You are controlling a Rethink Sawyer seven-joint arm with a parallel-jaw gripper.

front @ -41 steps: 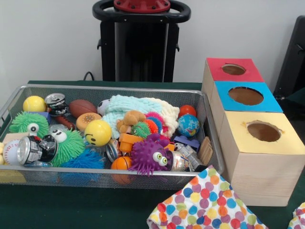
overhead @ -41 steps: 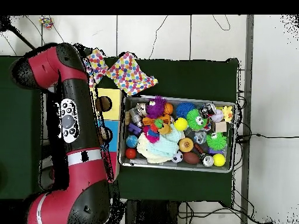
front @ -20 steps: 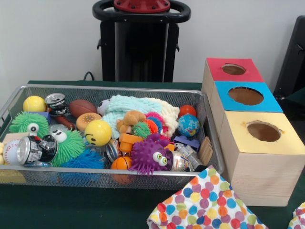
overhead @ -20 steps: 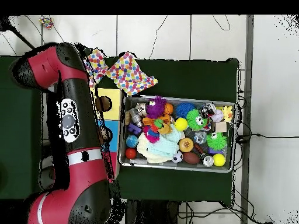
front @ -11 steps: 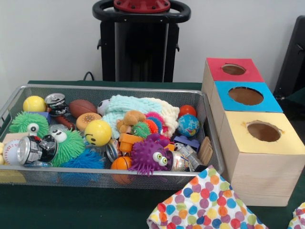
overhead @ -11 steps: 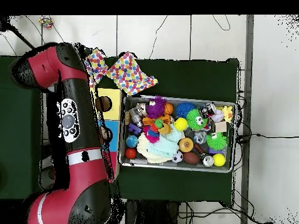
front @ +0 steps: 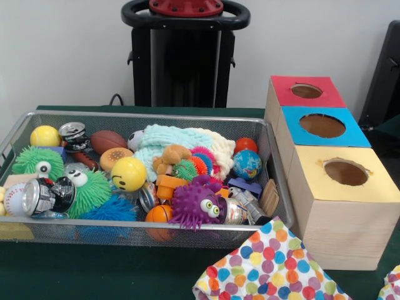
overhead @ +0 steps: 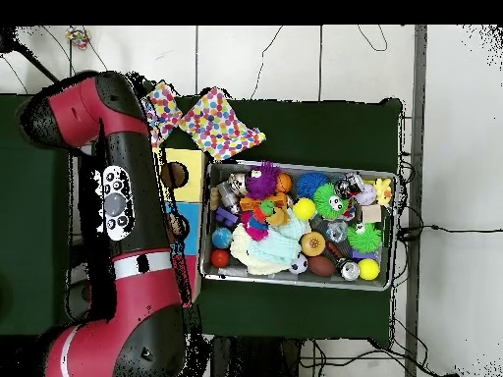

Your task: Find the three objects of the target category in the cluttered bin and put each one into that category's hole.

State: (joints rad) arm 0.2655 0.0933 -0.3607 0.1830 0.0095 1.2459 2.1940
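A wire mesh bin (front: 144, 115) holds a jumble of toys: a purple spiky monster (front: 195, 203), green fuzzy monsters (front: 87, 190), a yellow smiley ball (front: 128, 173), a brown football (front: 107, 140), a globe ball (front: 247, 164), a small basketball (front: 159, 214), crushed cans (front: 47, 195) and a pale teal cloth (front: 175, 140). Right of the bin stand three boxes, each with a round hole on top: red (front: 281, 94), blue (front: 353, 134) and yellow (front: 312, 178). In the overhead view the red arm (overhead: 128, 226) lies folded over the boxes, beside the bin (overhead: 295, 282). No gripper shows in either view.
A polka-dot cloth (front: 269, 265) lies on the green table in front of the bin and the yellow box; it is also in the overhead view (overhead: 218, 123). A black upright stand (front: 184, 56) rises behind the bin.
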